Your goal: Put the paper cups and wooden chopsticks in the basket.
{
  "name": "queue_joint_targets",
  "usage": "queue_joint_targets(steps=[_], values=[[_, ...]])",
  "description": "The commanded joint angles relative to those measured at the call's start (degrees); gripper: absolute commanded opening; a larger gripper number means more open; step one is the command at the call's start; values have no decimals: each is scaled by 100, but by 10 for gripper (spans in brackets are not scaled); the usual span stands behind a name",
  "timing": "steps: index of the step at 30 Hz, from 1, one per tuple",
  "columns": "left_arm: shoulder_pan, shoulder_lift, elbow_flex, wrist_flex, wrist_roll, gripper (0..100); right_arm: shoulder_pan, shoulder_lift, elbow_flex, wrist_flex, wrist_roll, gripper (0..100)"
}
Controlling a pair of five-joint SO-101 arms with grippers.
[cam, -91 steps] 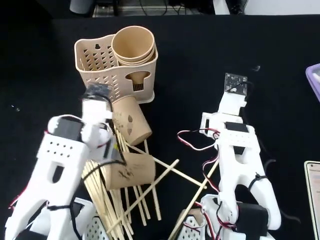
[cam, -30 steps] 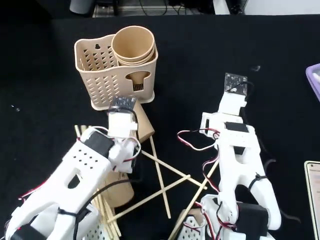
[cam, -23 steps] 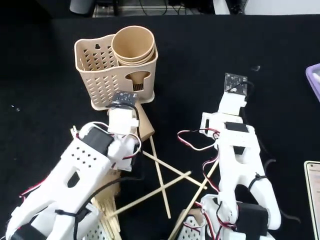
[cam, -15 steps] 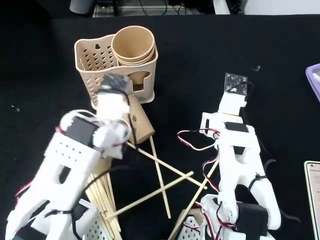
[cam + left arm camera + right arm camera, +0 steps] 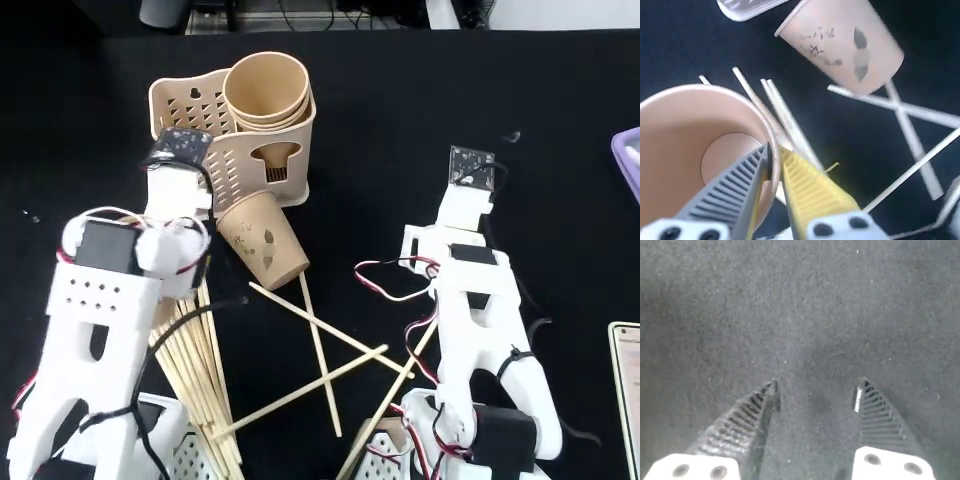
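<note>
From above, we see the basket (image 5: 205, 150) on the black table (image 5: 420, 90), with stacked cups (image 5: 266, 88) standing in one side of it. A lying cup (image 5: 262, 245) rests on its side just beside the basket. Loose chopsticks (image 5: 322, 345) lie crossed on the table between the two arms, and more lie in a bunch under the left arm (image 5: 100, 300). The right arm (image 5: 478, 300) sits apart from the cups.

At the left wrist, the left gripper (image 5: 774, 155) pinches the rim of a held cup (image 5: 685, 130), one jaw inside and one outside. The lying cup and some chopsticks are beyond it.

At the right wrist, the right gripper (image 5: 815, 392) has its jaws apart above the black table.
</note>
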Motion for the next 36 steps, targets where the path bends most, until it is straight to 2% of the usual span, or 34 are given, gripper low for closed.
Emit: queue_joint_targets(steps=[1,5,10,14,17,22,25,28,34,36], values=[[-312,-26,-277,360,-1169,30,-62,-4,-338,-105,-18,240],[-321,-79,215,70,-1187,30,-62,-4,-330,-105,-18,240],[-321,-79,1103,-879,-1178,30,-62,-4,-330,-97,-9,240],[-321,-246,1736,-1574,-624,30,-62,-4,-321,-97,-9,240],[-321,-747,1947,-1618,-413,34,-62,-4,-321,-97,0,240],[-330,-1705,2360,-1609,-659,36,-62,-4,-321,-105,0,240],[-382,-2057,2615,-1618,-905,91,-62,-4,-321,-105,0,240],[-734,-2180,2668,-1618,-993,137,-62,-4,-321,-105,0,240],[-1226,-2171,2747,-1626,-1266,134,-62,-4,-321,-105,-9,240],[-1244,-2189,2782,-1626,-1292,93,-62,-4,-321,-105,-18,240]])
